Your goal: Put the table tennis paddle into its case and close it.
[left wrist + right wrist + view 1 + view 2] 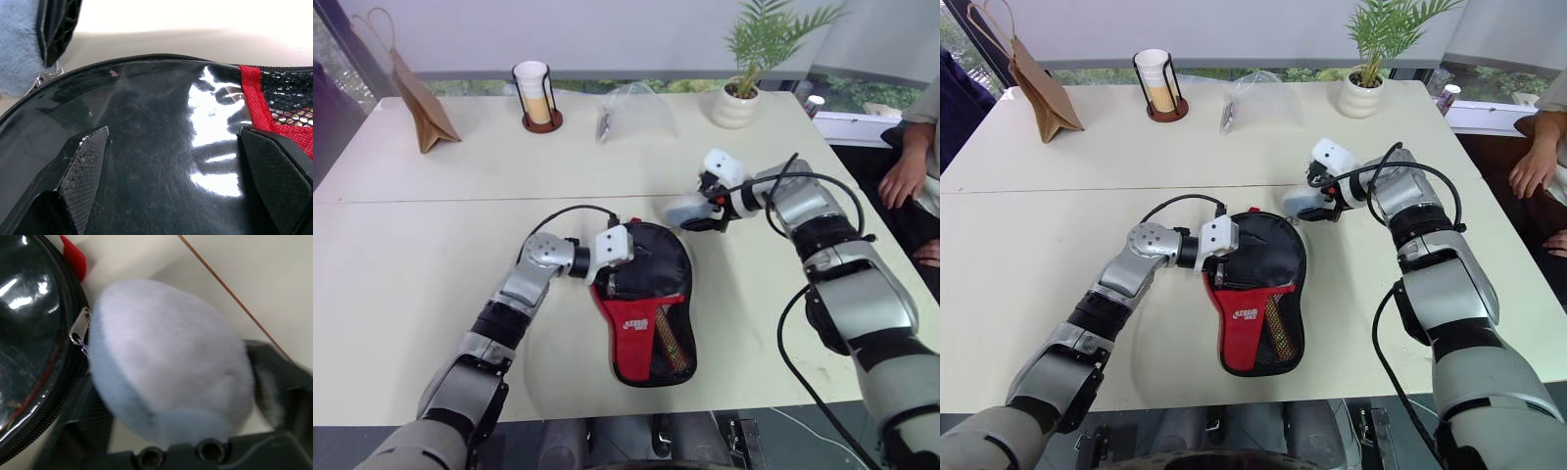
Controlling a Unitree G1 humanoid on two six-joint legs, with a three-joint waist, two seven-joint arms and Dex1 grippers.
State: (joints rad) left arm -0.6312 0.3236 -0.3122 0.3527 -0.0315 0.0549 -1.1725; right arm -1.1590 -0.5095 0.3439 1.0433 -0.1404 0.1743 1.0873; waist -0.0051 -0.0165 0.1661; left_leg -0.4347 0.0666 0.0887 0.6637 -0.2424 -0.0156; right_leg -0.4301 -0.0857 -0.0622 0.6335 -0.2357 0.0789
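Left end effector point(625, 257) wide on case point(646, 304) — right end effector point(697, 212) apparently grips grey fuzzy pouch point(686, 209).

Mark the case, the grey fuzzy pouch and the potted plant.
case point(641, 338): left eye view, red lower panel.
grey fuzzy pouch point(166, 357): right wrist view, its fuzzy face.
potted plant point(1359, 96): right eye view, white pot.

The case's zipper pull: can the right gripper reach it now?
Probably yes. The zipper pull lies beside the right gripper, but the grey fuzzy pouch sits between its fingers, partly blocking a clean pinch.
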